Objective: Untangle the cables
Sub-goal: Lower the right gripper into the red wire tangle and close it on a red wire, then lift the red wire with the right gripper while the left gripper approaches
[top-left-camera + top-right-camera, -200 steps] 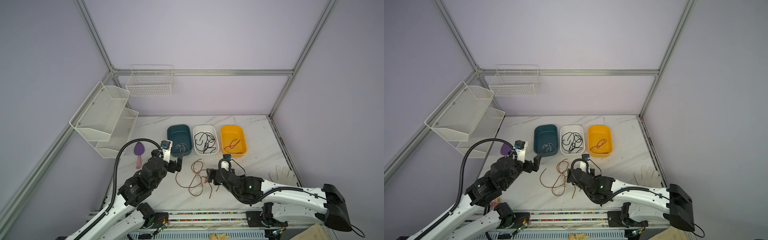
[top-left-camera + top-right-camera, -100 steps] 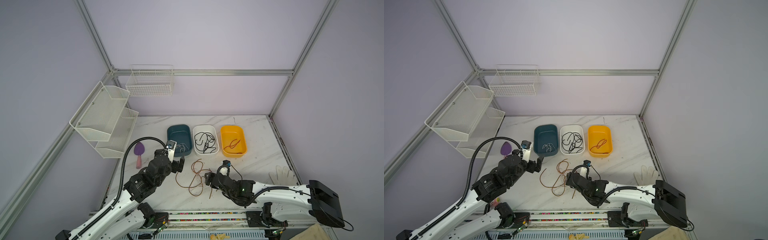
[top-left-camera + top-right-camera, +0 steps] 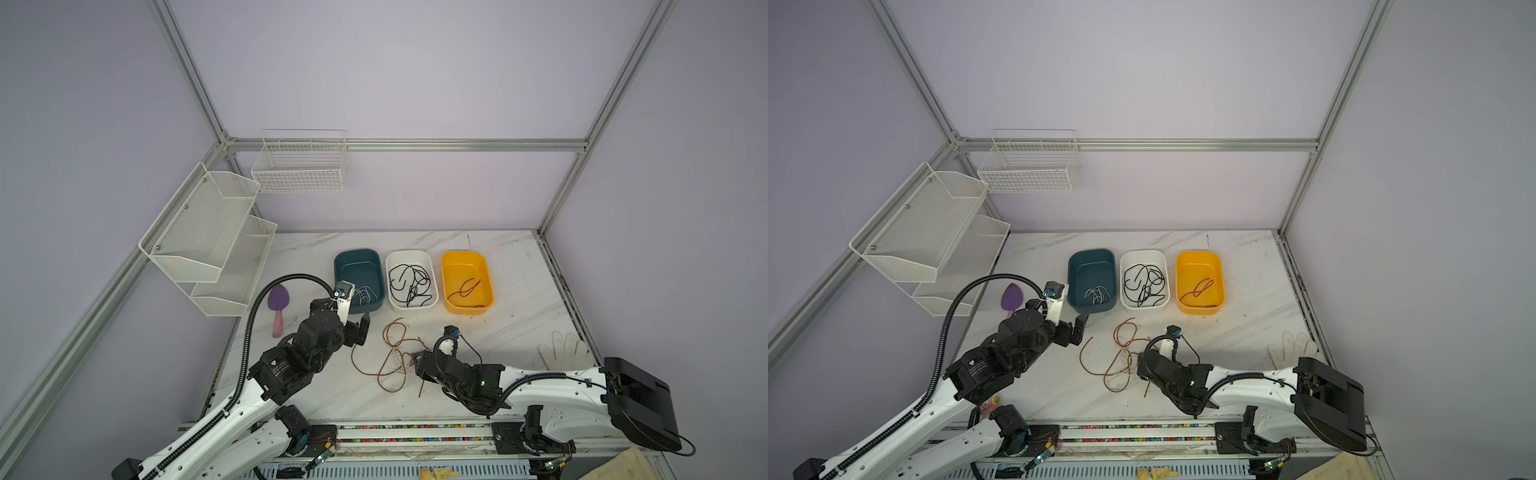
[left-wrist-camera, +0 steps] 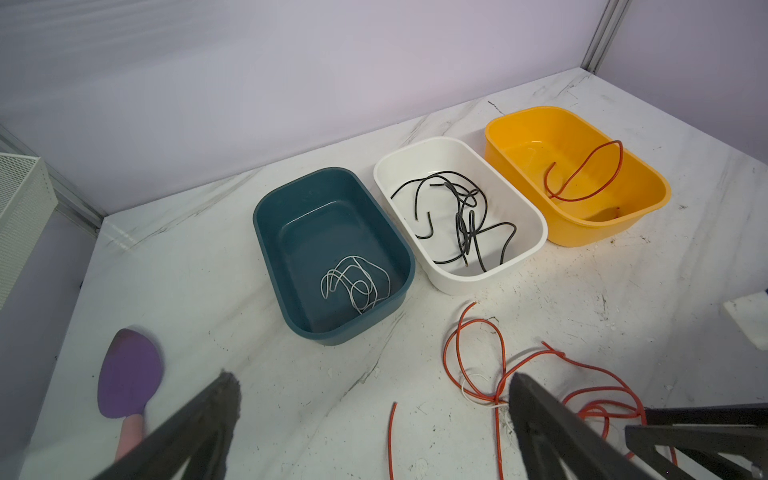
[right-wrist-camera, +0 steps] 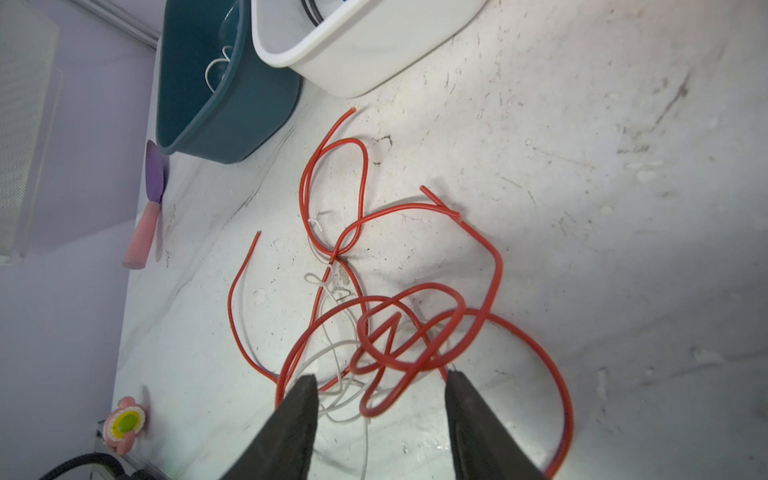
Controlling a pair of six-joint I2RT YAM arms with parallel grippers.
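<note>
Red and white cables (image 5: 428, 286) lie knotted on the table (image 5: 582, 166) between the arms; right gripper (image 5: 382, 376) sits low, jaws partly apart astride the red loops, probably to pinch one, while left gripper (image 4: 372, 378) hangs spread wide alongside, likely waiting to pull.

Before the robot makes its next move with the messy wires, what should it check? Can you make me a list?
1. Place of the right gripper: ok, the red cable loops between its jaws.
2. Only one cable between the jaws: not ok, the white cable lies there too.
3. Grip closed on a cable: not ok, the jaws stand apart.
4. Spare left gripper: ok, open and holding nothing.
5. Bins uncovered: ok, the blue bin, white bin and yellow bin stand open beyond the red cable.
6. Purple scoop out of the way: ok, it lies apart from the cables.
</note>
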